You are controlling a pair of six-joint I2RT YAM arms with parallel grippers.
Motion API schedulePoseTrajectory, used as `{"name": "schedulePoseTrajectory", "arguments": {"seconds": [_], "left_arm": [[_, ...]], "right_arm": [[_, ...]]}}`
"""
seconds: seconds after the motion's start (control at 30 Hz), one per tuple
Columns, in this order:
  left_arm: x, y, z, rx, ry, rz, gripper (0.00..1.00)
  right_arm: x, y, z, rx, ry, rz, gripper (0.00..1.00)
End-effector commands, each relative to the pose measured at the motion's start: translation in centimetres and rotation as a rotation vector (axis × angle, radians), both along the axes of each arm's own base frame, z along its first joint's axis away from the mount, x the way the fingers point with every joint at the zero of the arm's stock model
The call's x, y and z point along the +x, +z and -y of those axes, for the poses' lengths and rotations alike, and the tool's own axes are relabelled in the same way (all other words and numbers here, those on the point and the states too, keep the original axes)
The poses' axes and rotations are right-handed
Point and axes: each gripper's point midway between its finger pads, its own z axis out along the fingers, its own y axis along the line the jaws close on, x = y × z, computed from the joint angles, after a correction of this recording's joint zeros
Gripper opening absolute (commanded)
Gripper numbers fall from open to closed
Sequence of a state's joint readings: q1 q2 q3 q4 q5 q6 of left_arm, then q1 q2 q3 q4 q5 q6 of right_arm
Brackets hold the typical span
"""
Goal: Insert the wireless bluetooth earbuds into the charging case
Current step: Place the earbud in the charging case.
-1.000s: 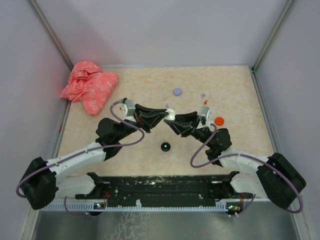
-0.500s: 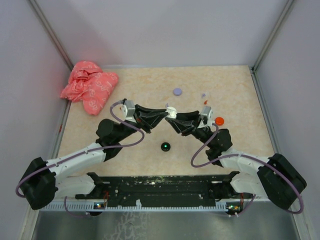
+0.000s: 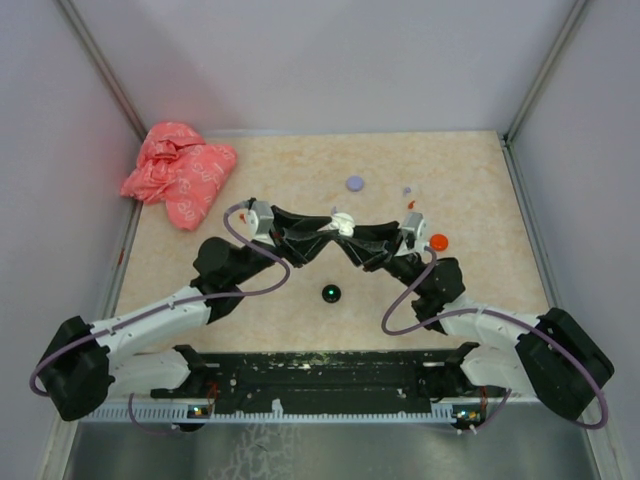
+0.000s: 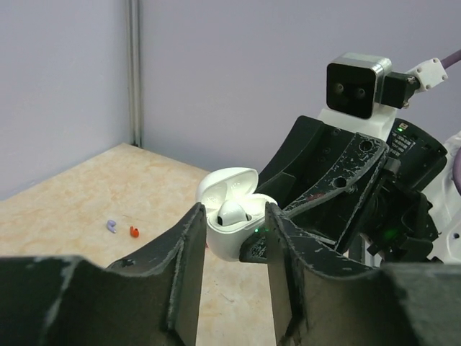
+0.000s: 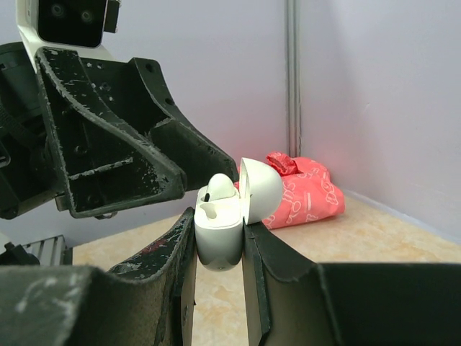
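Observation:
My right gripper (image 5: pixel 219 225) is shut on a white charging case (image 5: pixel 218 241) and holds it above the table with its lid (image 5: pixel 261 189) open. A white earbud (image 5: pixel 222 186) sits in one slot; the slot beside it shows empty. My left gripper (image 4: pixel 232 216) is open, its fingers (image 4: pixel 189 249) on either side of the case (image 4: pixel 229 241), holding nothing. In the top view both grippers (image 3: pixel 328 228) (image 3: pixel 352 233) meet at the case (image 3: pixel 343 224) mid-table. A lilac earbud (image 4: pixel 111 225) and an orange-red earbud (image 4: pixel 133 231) lie on the table further back.
A lilac disc (image 3: pixel 355 183), an orange-red disc (image 3: pixel 438 241) and a black disc with a green light (image 3: pixel 330 293) lie on the table. A crumpled pink bag (image 3: pixel 180 180) is at the back left. Walls enclose the table on three sides.
My left gripper has opened. My right gripper still holds the case in about the same place.

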State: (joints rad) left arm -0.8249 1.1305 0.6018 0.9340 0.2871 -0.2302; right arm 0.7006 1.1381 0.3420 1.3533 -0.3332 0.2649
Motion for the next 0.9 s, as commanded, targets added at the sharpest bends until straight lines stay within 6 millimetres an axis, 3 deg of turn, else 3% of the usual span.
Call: {"name": "schedulePoseTrajectory", "arguments": {"seconds": [0.0,0.27,0.47,0.67,0.87], "left_arm": [[0.2,0.7,-0.5,-0.001,0.034,-0.003,0.46],[2.1,0.5,-1.6,0.012,0.148,-0.083,0.63],[4.4,-2.2,-2.6,0.118,0.261,-0.187,0.67],[7.0,-6.0,-2.9,0.233,0.324,-0.306,0.71],[11.9,-12.2,-3.2,0.45,0.448,-0.431,0.72]], "right_arm": [[-1.1,2.7,0.6,0.063,0.001,0.081,0.0],[-0.4,0.5,1.5,0.004,-0.072,0.048,0.0],[0.4,-3.1,3.1,-0.076,-0.178,-0.013,0.0],[0.8,-6.1,4.6,-0.161,-0.264,-0.066,0.0],[0.6,-7.5,5.9,-0.175,-0.306,-0.093,0.0]]}}
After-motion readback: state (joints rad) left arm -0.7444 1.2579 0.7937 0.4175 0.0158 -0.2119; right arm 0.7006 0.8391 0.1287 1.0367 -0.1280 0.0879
